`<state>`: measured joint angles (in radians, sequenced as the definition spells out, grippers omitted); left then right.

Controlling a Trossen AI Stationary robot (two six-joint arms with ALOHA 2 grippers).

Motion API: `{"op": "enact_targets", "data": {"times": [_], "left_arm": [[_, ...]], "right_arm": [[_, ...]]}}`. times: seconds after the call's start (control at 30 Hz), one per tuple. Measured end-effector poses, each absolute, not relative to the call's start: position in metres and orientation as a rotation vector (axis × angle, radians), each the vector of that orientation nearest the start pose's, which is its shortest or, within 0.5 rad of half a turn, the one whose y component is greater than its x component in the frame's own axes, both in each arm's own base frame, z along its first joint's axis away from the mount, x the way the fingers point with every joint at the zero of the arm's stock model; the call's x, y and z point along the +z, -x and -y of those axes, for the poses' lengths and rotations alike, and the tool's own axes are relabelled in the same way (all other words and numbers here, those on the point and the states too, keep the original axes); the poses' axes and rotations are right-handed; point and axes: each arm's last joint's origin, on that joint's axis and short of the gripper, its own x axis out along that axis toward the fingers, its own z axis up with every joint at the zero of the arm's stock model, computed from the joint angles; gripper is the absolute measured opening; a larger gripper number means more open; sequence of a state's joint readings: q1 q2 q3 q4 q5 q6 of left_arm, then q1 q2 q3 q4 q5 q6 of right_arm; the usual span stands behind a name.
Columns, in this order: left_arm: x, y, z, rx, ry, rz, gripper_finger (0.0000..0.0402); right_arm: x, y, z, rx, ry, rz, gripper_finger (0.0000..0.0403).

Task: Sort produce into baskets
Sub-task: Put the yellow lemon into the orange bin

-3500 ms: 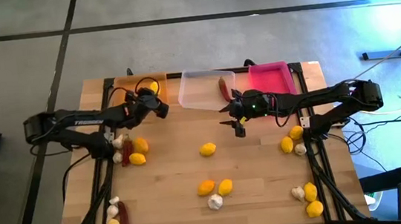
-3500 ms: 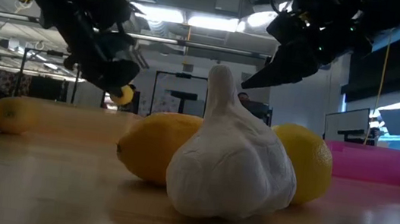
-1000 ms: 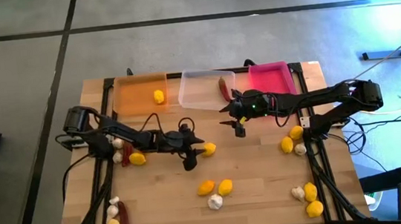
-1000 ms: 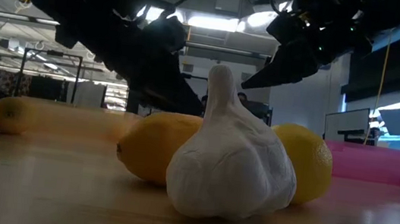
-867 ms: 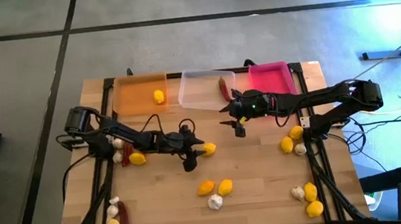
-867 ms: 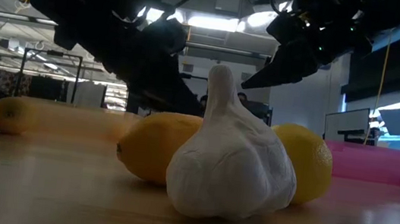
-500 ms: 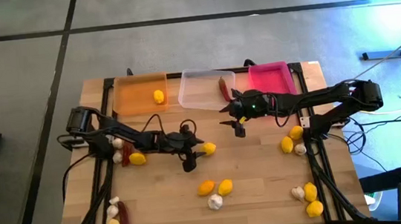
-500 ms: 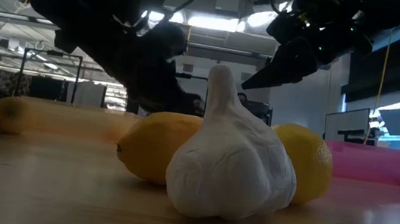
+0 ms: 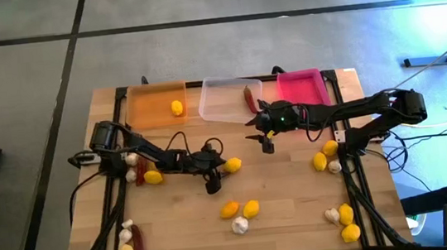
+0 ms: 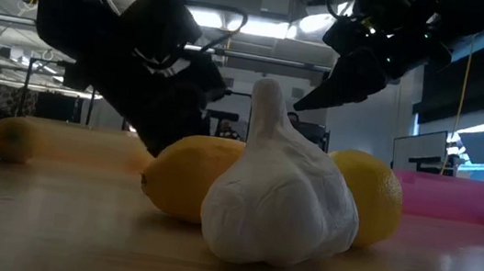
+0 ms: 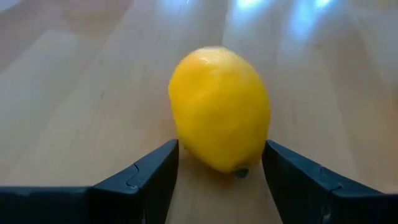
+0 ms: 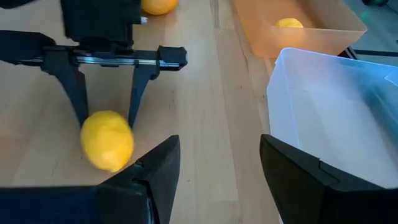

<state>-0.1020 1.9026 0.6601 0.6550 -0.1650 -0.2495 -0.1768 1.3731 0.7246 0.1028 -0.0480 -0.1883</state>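
Since a second ago the left arm has stretched farther across the table and its gripper (image 9: 226, 165) has come down around a lemon (image 9: 233, 166) in the middle of the wooden table (image 9: 297, 192). In the left wrist view the lemon (image 11: 219, 107) lies on the wood between the two dark fingers (image 11: 146, 176), which stand on either side of it with a little gap showing, so the jaws are partly open and straddle the fruit rather than clamp it. The right wrist view shows the same: the left gripper (image 12: 106, 115) points down with one finger on each side of the lemon (image 12: 107, 140), which rests on the table.

The right gripper (image 9: 265, 140) hangs over the table just in front of the clear tray (image 9: 229, 99), fingers apart and holding nothing; it has not shifted.

Three trays sit in a row along the far edge: an orange tray (image 9: 155, 105) with one lemon (image 9: 177, 107) in it, the clear tray with a dark red chili (image 9: 249, 99) at its right side, and a pink tray (image 9: 301, 88).

Other lemons and garlic bulbs lie scattered near both side edges and the near edge. In the low view a garlic bulb (image 10: 279, 194) fills the foreground with two lemons (image 10: 183, 176) just behind it.
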Motion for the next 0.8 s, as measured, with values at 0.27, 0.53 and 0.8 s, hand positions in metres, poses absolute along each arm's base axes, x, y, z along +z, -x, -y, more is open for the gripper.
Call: {"op": "enact_targets", "data": {"times": [0.27, 0.53, 0.8], "left_arm": [[0.089, -0.322, 0.028, 0.128, 0.155, -0.553, 0.022], [0.089, -0.322, 0.026, 0.131, 0.155, -0.548, 0.0133], [0.102, -0.319, 0.024, 0.149, 0.142, -0.561, 0.0111]], "right_arm": [[0.212, -0.278, 0.049, -0.085, 0.126, -0.555, 0.0215], [0.212, -0.278, 0.049, -0.085, 0.125, -0.556, 0.0215], [0.211, -0.277, 0.048, -0.083, 0.123, -0.571, 0.0215]]}}
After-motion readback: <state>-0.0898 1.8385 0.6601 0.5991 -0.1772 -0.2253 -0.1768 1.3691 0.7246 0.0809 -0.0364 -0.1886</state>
